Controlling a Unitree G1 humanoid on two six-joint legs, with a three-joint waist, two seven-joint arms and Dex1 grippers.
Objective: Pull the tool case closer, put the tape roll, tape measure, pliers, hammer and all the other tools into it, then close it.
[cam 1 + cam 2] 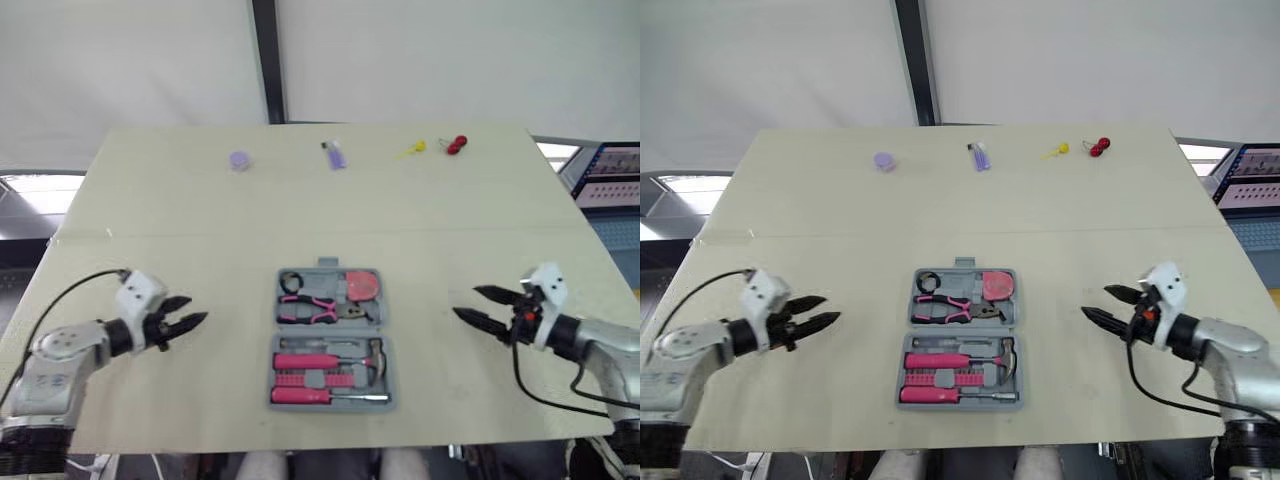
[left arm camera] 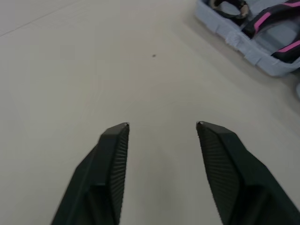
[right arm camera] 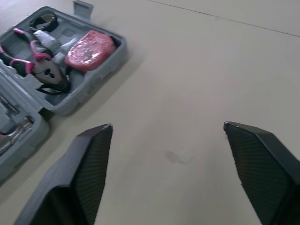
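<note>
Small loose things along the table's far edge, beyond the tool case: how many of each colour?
Purple things: 2
Yellow thing: 1
Red thing: 1
Total: 4

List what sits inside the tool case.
The tool case lies open. Far half: tape roll, tape measure, pliers. Near half: hammer, pink rack, screwdriver. Anything beneath them is covered.
</note>
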